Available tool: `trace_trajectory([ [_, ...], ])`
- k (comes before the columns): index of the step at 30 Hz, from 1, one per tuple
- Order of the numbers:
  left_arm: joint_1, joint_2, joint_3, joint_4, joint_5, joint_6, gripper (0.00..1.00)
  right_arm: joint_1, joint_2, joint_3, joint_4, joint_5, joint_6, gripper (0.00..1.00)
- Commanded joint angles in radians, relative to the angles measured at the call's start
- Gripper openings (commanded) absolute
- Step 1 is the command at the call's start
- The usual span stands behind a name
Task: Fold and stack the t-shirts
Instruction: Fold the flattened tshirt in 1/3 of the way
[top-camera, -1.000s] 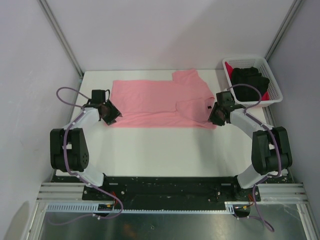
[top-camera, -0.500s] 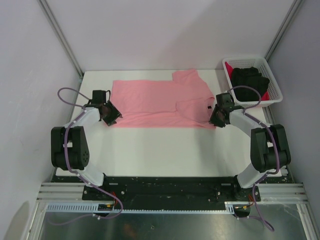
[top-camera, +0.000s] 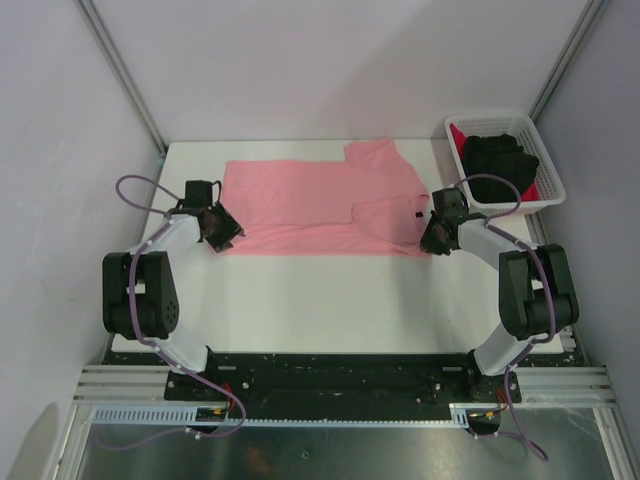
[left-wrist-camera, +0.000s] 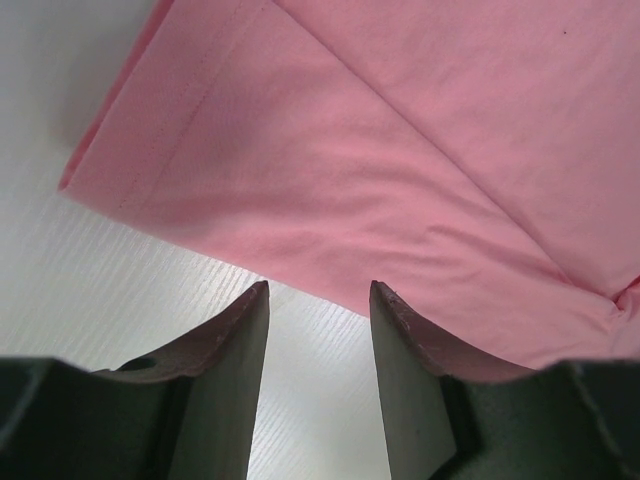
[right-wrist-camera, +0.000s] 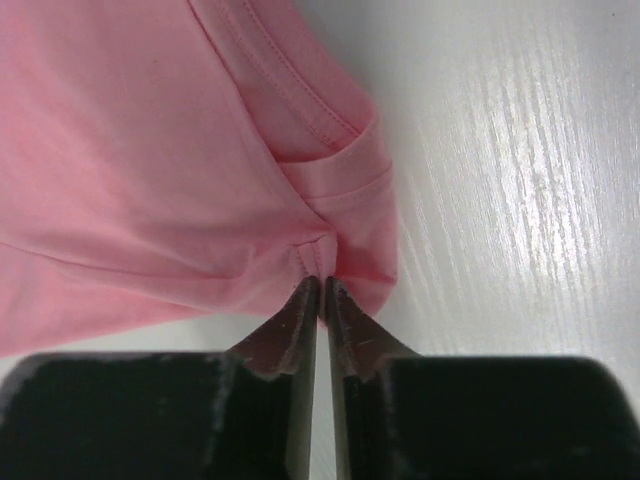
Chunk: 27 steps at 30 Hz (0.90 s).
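Note:
The salmon-pink t-shirt (top-camera: 320, 205) lies flat across the far half of the table, folded lengthwise, with its dark neck label (top-camera: 415, 214) near its right end. My left gripper (top-camera: 226, 236) is open and empty at the shirt's near left corner, with the hem (left-wrist-camera: 330, 200) just ahead of its tips (left-wrist-camera: 319, 288). My right gripper (top-camera: 428, 240) is shut on a pinch of the pink shirt's near right corner (right-wrist-camera: 330, 250). The black t-shirt (top-camera: 498, 165) lies bunched on top of the bright red t-shirt (top-camera: 462, 137) in the basket.
A white plastic lattice basket (top-camera: 545, 160) stands at the table's far right corner, close behind my right arm. The white table (top-camera: 320, 300) runs from the shirt's near edge to the arm bases. Grey walls enclose the left, right and back.
My right gripper has shifted slightly down at the shirt's right corner. The left gripper and the shirt look unchanged.

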Motion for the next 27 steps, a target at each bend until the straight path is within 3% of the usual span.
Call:
trace_trajectory([
  [1,0.000,0.004,-0.006,0.010,-0.022,0.012,0.50,-0.014,0.009,0.009,0.044,0.007,-0.004,0.06],
  [5,0.005,0.011,-0.013,0.011,-0.036,0.011,0.50,-0.016,0.026,0.061,0.000,0.059,-0.015,0.00],
  [16,0.017,0.005,-0.027,0.011,-0.062,0.005,0.50,-0.018,0.153,0.111,-0.046,0.099,-0.024,0.07],
  [27,0.081,-0.123,-0.081,-0.019,-0.295,-0.013,0.51,-0.018,0.142,0.113,-0.069,0.106,-0.032,0.27],
])
